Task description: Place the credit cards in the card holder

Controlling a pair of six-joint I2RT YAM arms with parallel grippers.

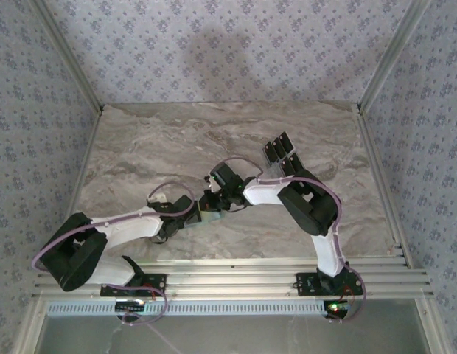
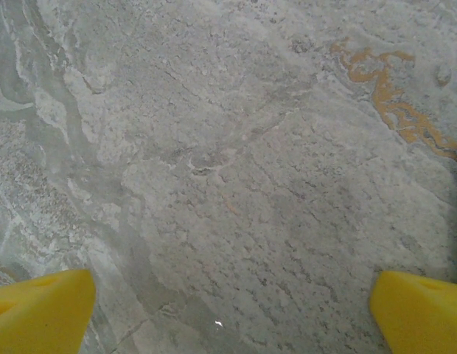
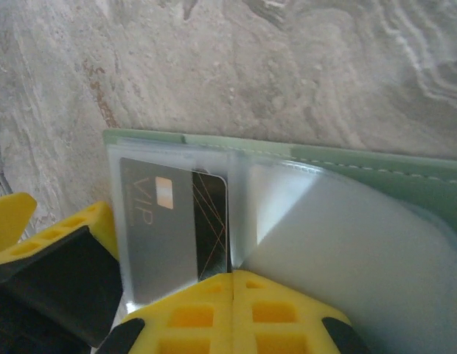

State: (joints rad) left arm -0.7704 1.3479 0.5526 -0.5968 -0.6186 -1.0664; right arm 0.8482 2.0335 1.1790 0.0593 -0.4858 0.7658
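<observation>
Top view: spare credit cards wait far right on the counter.
Left wrist: left hand is spread and holds nothing, over bare counter.
Right wrist: right hand is pressed together at the near edge of a card sleeved in the open card holder, likely seating it.

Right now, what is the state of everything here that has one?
Pale sage-green rectangular wallet: open, clear sleeves showing.
Black VIP-marked plastic card: tucked in one sleeve.
Loose thin black cards: fanned on the table, outside the wallet.
Left claw: wide open above bare table.
Right claw: shut at the VIP card's lower edge.
</observation>
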